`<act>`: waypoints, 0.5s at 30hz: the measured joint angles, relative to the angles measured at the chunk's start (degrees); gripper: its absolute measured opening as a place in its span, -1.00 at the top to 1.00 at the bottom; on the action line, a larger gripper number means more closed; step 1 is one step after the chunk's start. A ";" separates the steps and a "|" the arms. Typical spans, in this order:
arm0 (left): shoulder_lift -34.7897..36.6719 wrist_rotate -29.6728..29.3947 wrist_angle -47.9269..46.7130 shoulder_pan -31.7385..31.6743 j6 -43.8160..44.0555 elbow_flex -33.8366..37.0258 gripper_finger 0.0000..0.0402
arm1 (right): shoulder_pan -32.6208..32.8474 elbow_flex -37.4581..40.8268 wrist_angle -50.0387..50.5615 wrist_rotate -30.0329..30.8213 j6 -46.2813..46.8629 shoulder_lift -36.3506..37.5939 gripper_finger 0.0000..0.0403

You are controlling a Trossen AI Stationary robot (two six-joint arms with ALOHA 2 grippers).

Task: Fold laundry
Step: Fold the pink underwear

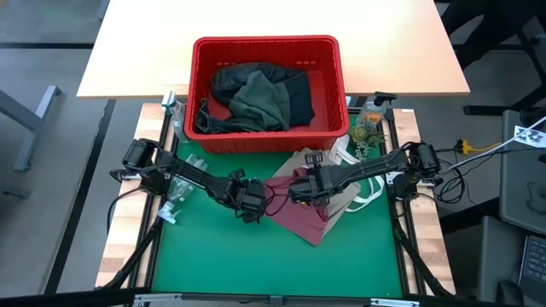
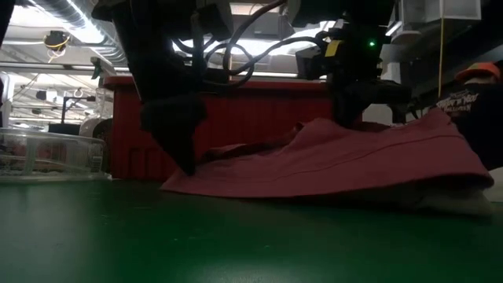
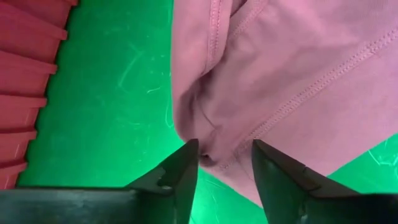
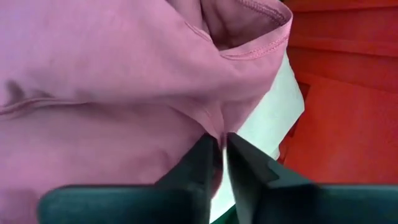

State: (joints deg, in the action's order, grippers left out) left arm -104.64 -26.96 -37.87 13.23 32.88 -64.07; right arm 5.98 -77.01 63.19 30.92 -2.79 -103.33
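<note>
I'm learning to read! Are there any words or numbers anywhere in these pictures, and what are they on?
No words or numbers can be read for sure.
Dark shirt of a person at the low view's right edge: light lettering, too blurred to read.
White sign at the high view's right edge: black marks, too small to read.
Red basket, maroon piece, green mat: no writing.

Left gripper (image 3: 225, 163) agape — right gripper (image 4: 222, 148) pinched.

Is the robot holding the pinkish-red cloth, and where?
The right gripper pinches a fold of the maroon piece near its hemmed edge. The left gripper sits open at the cloth's other edge, gripping nothing.
</note>
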 joint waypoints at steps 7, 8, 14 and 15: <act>0.00 2.76 -0.26 0.00 1.39 0.00 0.02 | 0.00 0.00 0.08 0.04 -0.04 0.02 0.30; 0.00 3.29 -0.49 0.00 2.22 0.00 0.01 | -0.01 0.00 0.25 0.28 -0.02 0.02 0.25; 0.80 6.05 -0.61 0.00 3.15 -0.07 0.03 | -0.02 0.00 5.24 5.71 -0.02 0.09 0.16; 1.07 6.29 -0.80 0.00 3.13 -0.05 0.04 | 0.00 -0.02 6.23 6.27 -0.02 0.09 0.16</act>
State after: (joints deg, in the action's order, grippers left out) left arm -103.57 -20.67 -38.67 13.23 36.01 -64.12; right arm 5.98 -77.03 69.42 37.19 -2.81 -103.24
